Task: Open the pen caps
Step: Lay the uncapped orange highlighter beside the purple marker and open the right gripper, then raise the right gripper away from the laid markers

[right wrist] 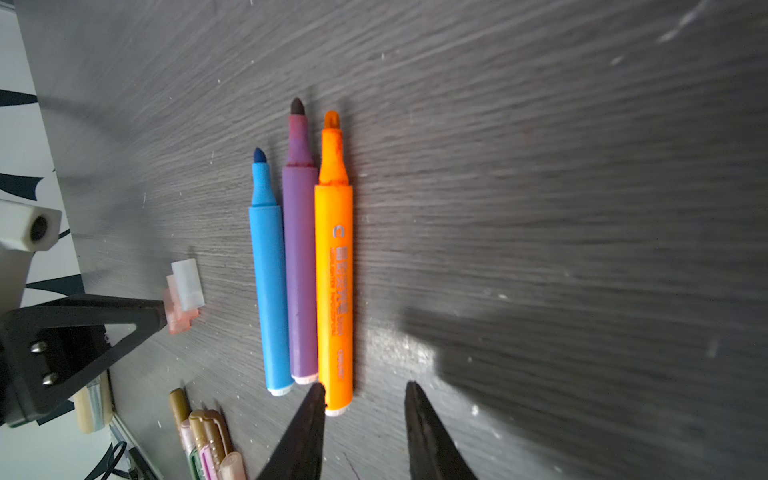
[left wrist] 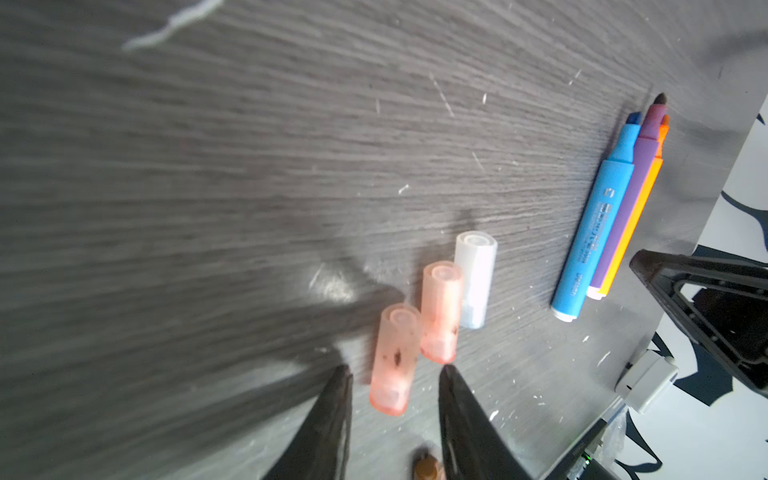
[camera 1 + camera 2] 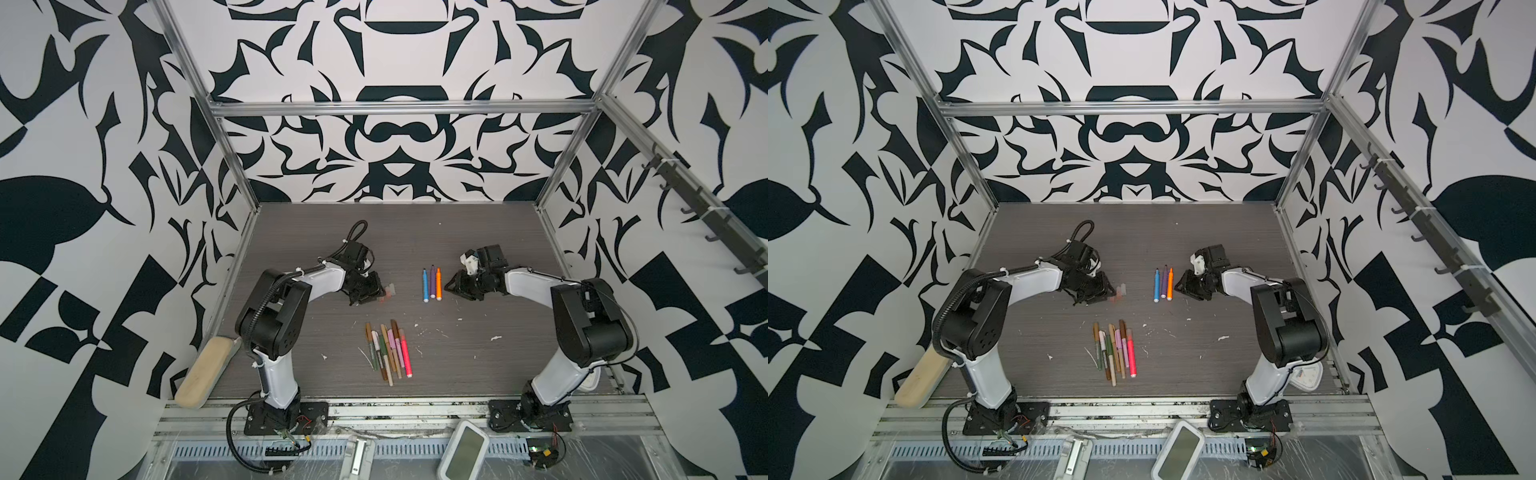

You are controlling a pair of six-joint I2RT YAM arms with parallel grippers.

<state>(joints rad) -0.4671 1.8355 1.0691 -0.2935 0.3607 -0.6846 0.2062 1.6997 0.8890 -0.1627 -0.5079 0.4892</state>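
Observation:
Three loose pen caps lie side by side on the dark table: two pinkish translucent ones (image 2: pixel 395 357) (image 2: pixel 440 309) and a clear one (image 2: pixel 476 278); in both top views they form a small cluster (image 3: pixel 388 291) (image 3: pixel 1121 289). My left gripper (image 2: pixel 395 368) (image 3: pixel 376 293) is open, its fingertips either side of the nearest pinkish cap's end with a gap on each side. Blue (image 1: pixel 270 299), purple (image 1: pixel 301 270) and orange (image 1: pixel 334 291) markers lie uncapped, side by side. My right gripper (image 1: pixel 365 385) (image 3: pixel 448 286) is open and empty at the orange marker's tail end.
A bundle of several thin capped pens (image 3: pixel 388 351) (image 3: pixel 1115 351) lies toward the front middle. White scraps (image 3: pixel 494 338) dot the table. A wooden-backed brush (image 3: pixel 203 370) leans at the front left edge. A white device (image 3: pixel 463 451) sits on the front rail.

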